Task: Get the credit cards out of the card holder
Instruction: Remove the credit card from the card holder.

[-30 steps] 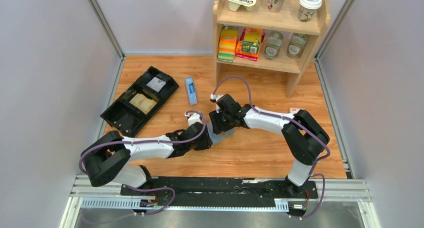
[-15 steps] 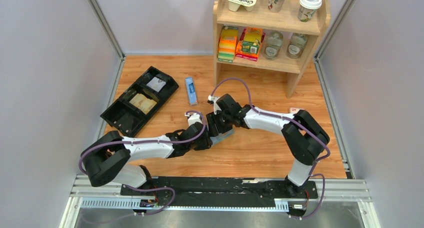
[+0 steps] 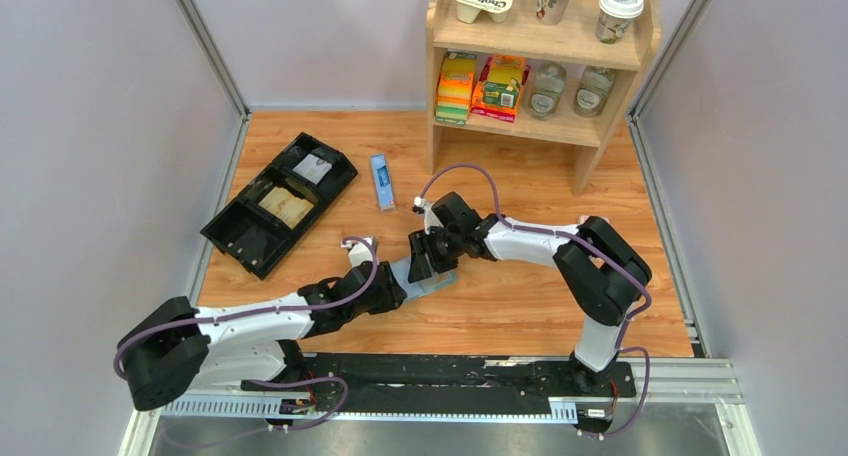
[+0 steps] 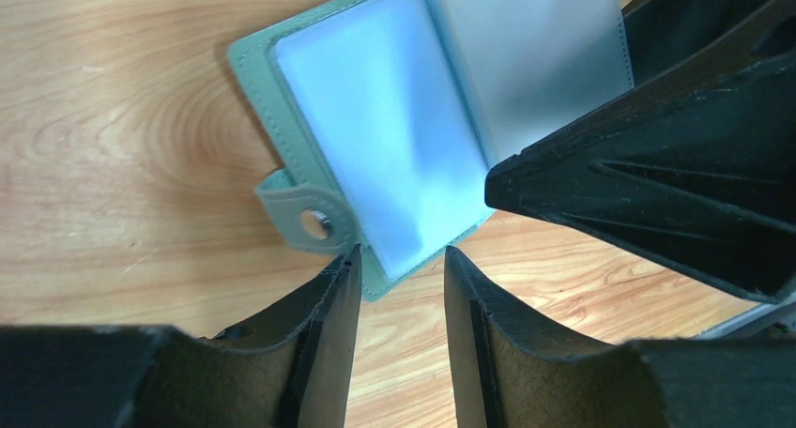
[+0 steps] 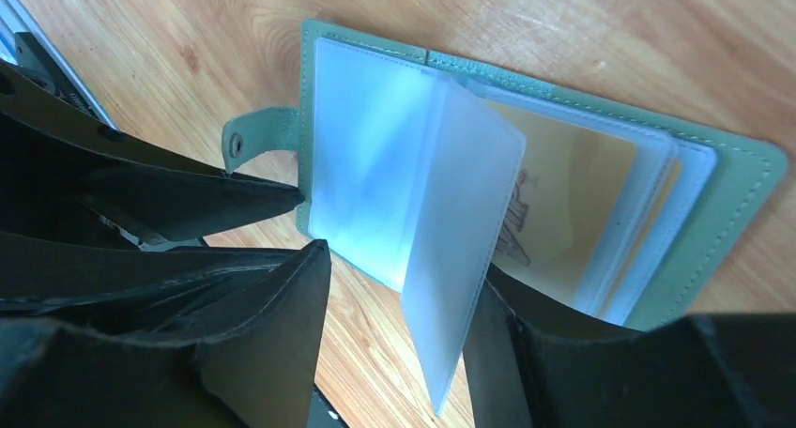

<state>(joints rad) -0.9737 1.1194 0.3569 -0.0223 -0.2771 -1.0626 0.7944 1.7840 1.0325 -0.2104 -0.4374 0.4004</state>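
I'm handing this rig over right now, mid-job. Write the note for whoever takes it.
Left gripper: open, tips at the card holder's near edge, gripping nothing.
Right gripper: open, straddling a raised clear page.
Card holder lies open on the table.
Done: holder opened.
Left: a golden credit card sits in its pocket; pull it, check other pockets.

Wooden table [image 3: 520,311]: card holder [image 3: 437,281], tray [image 3: 215,232], blue box [image 3: 381,181], shelf [image 3: 585,168].
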